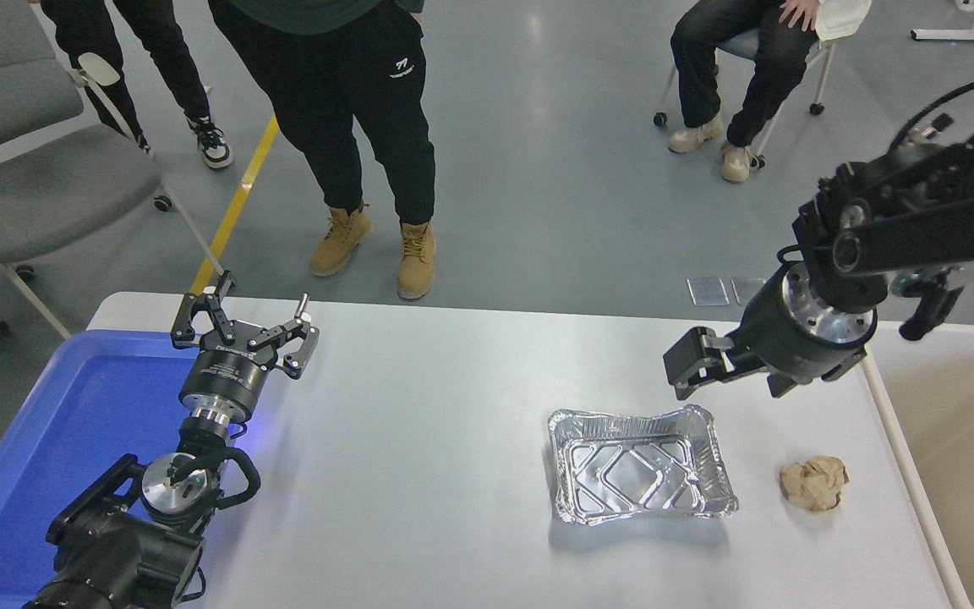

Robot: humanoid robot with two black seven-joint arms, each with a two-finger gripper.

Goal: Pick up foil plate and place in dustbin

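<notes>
View from above the white counter. My right pincer hovers just beyond the far right corner of the foil plate, not touching it; from this angle I cannot tell whether its fingers are apart or together. My left pincer is parked at the lower left over the blue tray, fingers spread and empty. Progress: nothing is lifted yet; grasp, carry and release into the dustbin at the right edge all remain. Materials: the plate is thin, shiny, ribbed aluminium with a rolled rim and embossed base, likely easily dented. A crumpled brown paper ball lies between plate and bin.
</notes>
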